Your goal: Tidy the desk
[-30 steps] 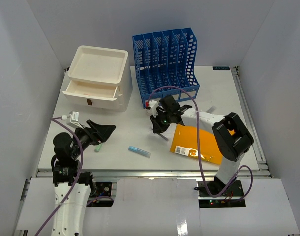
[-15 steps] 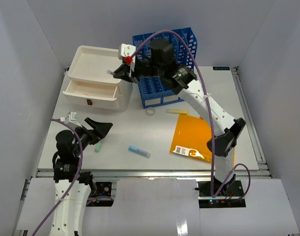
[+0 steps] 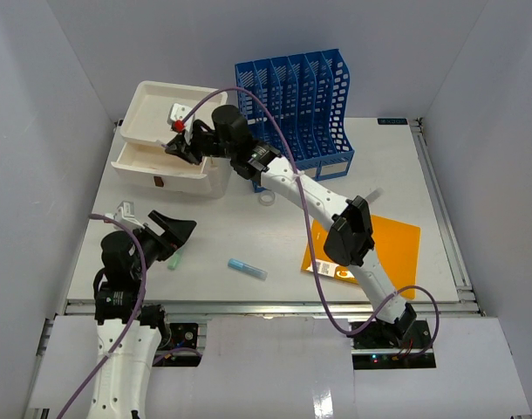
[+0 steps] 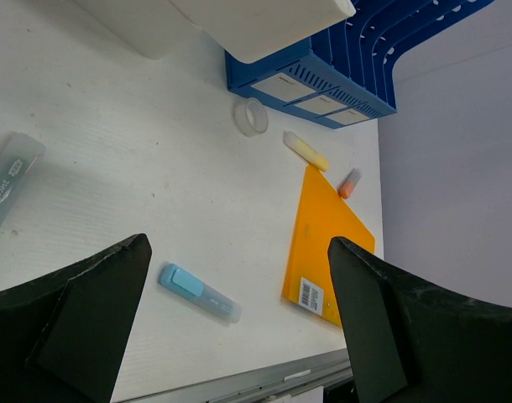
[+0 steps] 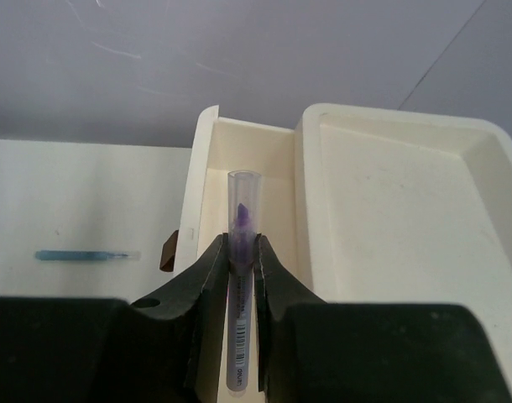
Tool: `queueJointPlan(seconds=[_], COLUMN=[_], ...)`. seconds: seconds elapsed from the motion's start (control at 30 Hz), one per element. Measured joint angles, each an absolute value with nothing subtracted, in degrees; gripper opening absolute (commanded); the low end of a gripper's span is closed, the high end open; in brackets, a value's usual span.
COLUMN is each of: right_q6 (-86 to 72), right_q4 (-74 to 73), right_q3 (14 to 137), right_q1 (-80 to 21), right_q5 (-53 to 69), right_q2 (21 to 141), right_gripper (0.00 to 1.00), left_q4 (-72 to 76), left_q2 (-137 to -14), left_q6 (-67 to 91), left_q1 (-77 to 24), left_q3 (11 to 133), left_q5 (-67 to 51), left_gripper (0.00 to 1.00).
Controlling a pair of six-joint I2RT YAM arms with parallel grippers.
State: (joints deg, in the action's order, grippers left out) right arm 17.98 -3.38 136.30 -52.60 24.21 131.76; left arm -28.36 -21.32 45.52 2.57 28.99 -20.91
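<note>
Right tool (image 5: 241, 245) is pinched tight on a purple pen (image 5: 241, 201) with a clear cap. Grip is about mid-barrel, cap end sticking forward past the fingers. The right arm is stretched across to the far-left corner. The pen hangs over the open drawer (image 5: 269, 164) of the white drawer unit (image 3: 207, 179), barrel roughly in line with the drawer's length (height above the drawer floor can't be judged). The unit's top tray (image 5: 390, 201) sits just right of the pen in the wrist view.

Step in hand, my read: drop the pen in the drawer. To do it well:
- Hold the barrel parallel to the drawer's long side.
- Get low inside the walls before letting go, so it doesn't bounce out or land in the top tray.
- Part the fingers only a little, then lift straight up.

The drawer is narrow, so sideways drift is the risk.

Left tool (image 4: 239, 243) is spread wide with nothing in it, hovering over the front-left of the worktop (image 3: 397, 166), near a green pen (image 3: 173, 260).

The worktop is the big white surface under everything. Loose on it:
- light-blue marker (image 3: 247, 269)
- tape ring (image 4: 251, 116)
- yellow highlighter (image 4: 305, 149)
- small orange piece (image 4: 349, 183)
- orange envelope (image 3: 397, 249)

A blue file rack (image 3: 292, 100) stands at the back, just right of the drawer unit. Plenty left to sort.
</note>
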Motion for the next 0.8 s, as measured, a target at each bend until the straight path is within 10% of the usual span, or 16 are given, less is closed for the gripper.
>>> queueJointPlan(seconds=[0.1, 0.37, 0.8], right_q6=[18.12, 18.23, 14.92], right_q4=[-2.39, 2.72, -3.36], right_q3=[135.96, 131.21, 116.16], right_q1=[-52.94, -52.29, -47.53], right_q5=[22.38, 21.41, 41.83], right_q2=[133.19, 133.08, 115.3], right_gripper=[0.12, 0.63, 0.82], left_q4=[-29.08, -30.11, -33.42], left_q2=[-21.17, -21.25, -36.69], left_q6=[45.53, 45.58, 42.23], left_q1=[2.57, 2.57, 2.57], left_q3=[28.99, 28.99, 33.76], left_q5=[-20.49, -19.12, -13.02], left_gripper=[0.98, 0.98, 0.98])
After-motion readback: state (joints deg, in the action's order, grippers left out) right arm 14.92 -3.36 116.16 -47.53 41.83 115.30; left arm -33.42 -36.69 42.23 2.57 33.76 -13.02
